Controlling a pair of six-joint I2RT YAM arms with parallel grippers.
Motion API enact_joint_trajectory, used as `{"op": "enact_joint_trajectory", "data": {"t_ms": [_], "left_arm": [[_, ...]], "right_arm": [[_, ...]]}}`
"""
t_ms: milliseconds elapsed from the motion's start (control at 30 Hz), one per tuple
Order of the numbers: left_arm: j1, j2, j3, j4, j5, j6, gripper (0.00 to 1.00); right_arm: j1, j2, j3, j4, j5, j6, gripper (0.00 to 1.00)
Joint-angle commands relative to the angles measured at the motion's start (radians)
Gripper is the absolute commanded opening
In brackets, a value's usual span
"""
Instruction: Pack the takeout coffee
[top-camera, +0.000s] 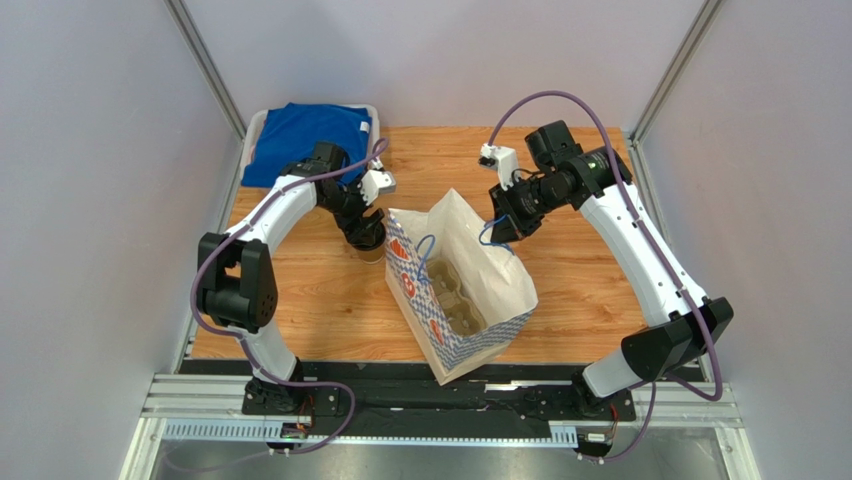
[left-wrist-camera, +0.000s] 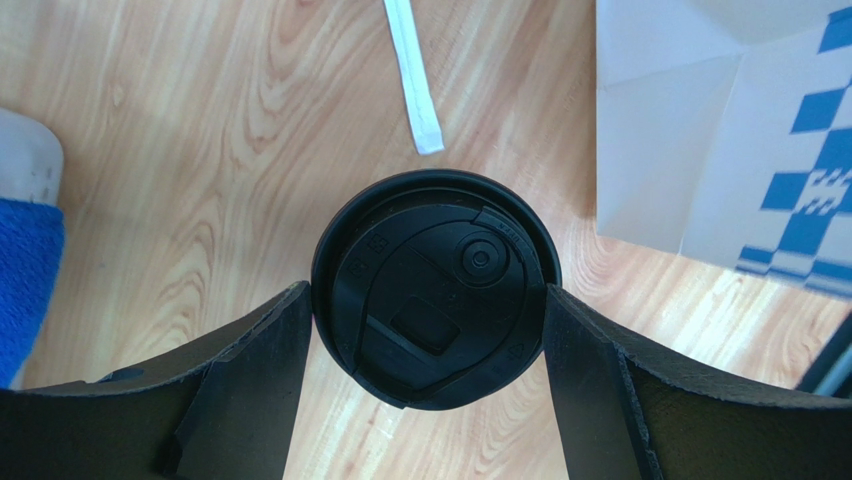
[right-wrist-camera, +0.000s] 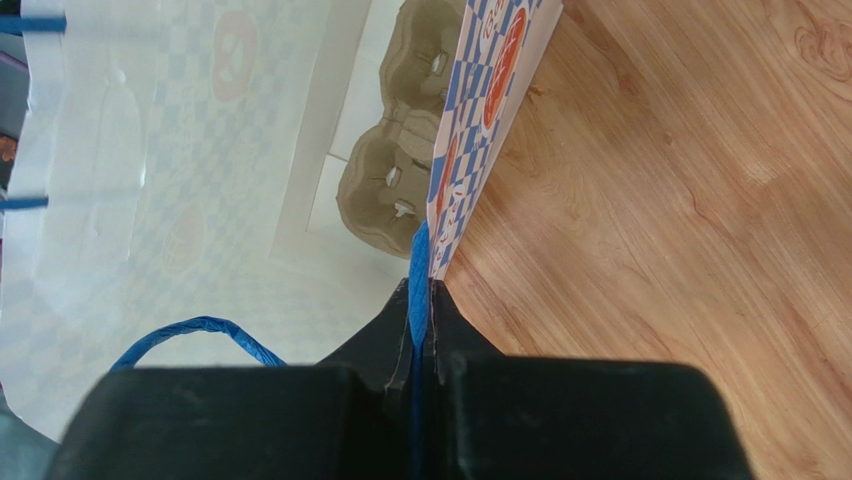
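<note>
On the left, your left gripper (left-wrist-camera: 428, 292) grips the coffee cup (top-camera: 370, 250) standing on the tabletop (top-camera: 330, 300), jaws closed at its lid (left-wrist-camera: 436, 288), while your right gripper (right-wrist-camera: 420, 290) pinches the bag's (top-camera: 460, 290) blue handle (right-wrist-camera: 418, 265), so next lift, drop it in.

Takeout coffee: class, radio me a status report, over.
Left hand closed on takeout coffee. Right hand shut on bag handle. Cup carrier already in bag; path from coffee to bag clear.
</note>
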Motion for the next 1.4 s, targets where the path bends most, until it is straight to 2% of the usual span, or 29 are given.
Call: {"op": "enact_joint_trajectory", "data": {"t_ms": [0,300,500,600,700,867,1067,1133,1367], "left_arm": [[0.019,-0.070,-0.010,-0.028,0.050,0.009,0.31],[0.043,-0.133,0.047,-0.070,0.086,-0.068,0.29],[0.066,-0.162,0.188,-0.144,0.074,-0.129,0.29],[0.066,-0.172,0.309,-0.202,0.063,-0.166,0.28],[0.066,-0.173,0.494,-0.248,0.043,-0.226,0.27],[0.057,-0.172,0.744,-0.288,0.081,-0.355,0.26],[-0.042,-0.123,1.027,-0.360,0.104,-0.454,0.24],[-0.113,-0.106,1.097,-0.376,0.097,-0.470,0.24],[-0.358,-0.090,1.121,-0.423,0.098,-0.537,0.22]], "right_arm": [[0.004,-0.025,-0.003,-0.078,-0.023,0.013,0.00],[0.002,-0.054,0.004,-0.006,0.033,0.064,0.00],[0.001,-0.080,0.005,0.034,0.063,0.104,0.00],[0.013,-0.091,0.002,0.044,0.081,0.121,0.00],[0.027,-0.109,-0.010,0.054,0.104,0.151,0.00],[0.048,-0.155,-0.058,0.090,0.129,0.225,0.00],[0.070,-0.186,-0.085,0.126,0.170,0.293,0.00],[0.077,-0.189,-0.090,0.130,0.190,0.306,0.00],[0.093,-0.165,-0.059,0.123,0.288,0.377,0.00]]}}
